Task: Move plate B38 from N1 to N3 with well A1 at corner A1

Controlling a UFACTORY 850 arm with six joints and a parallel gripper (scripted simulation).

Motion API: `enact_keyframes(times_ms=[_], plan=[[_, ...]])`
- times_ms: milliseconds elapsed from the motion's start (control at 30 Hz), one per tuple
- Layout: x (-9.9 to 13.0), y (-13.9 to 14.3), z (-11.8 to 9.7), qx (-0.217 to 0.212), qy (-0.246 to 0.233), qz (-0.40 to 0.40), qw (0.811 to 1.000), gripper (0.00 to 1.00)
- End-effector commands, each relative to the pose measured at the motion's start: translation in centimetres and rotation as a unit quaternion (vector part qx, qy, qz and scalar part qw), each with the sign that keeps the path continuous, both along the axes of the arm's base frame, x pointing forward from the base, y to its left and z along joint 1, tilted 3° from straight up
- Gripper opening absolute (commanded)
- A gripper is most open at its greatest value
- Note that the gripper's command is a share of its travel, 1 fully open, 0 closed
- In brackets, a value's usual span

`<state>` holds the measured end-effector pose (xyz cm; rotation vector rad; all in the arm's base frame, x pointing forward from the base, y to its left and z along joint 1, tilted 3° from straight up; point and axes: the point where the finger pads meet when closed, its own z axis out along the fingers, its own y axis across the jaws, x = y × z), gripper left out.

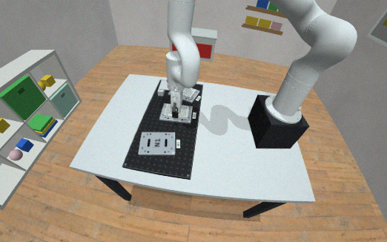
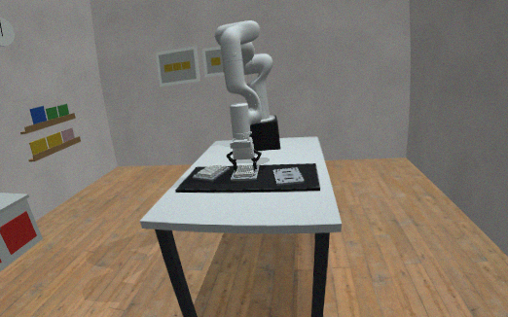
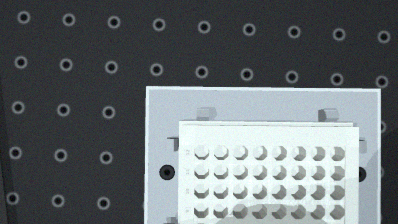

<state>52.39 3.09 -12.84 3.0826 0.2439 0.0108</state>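
Note:
A white well plate sits on the middle nest of the black deck (image 1: 162,130); its label is too small to read. In the wrist view the plate (image 3: 270,172) lies within the grey nest base (image 3: 160,130), between its locator tabs. My gripper (image 1: 175,108) is directly over this plate, open, with a finger on each side of it, as the exterior view (image 2: 242,162) shows. Nest N1 (image 1: 157,143) at the near end of the deck is empty. A second well plate (image 1: 188,93) sits on the far nest behind the gripper.
Small sign tags (image 1: 178,143) stand beside the nests on the deck. The arm's black base block (image 1: 276,122) stands on the table to the right. A shelf unit (image 1: 16,111) with coloured blocks stands left of the table.

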Motion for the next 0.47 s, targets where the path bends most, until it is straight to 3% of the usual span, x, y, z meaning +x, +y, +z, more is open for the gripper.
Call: enact_keyframes(times_ms=[0,433], plan=[[0.1,0.01,0.06,0.0,-0.001,0.0,1.0,1.0],[0.08,0.02,0.22,0.0,-0.001,0.0,1.0,1.0]])
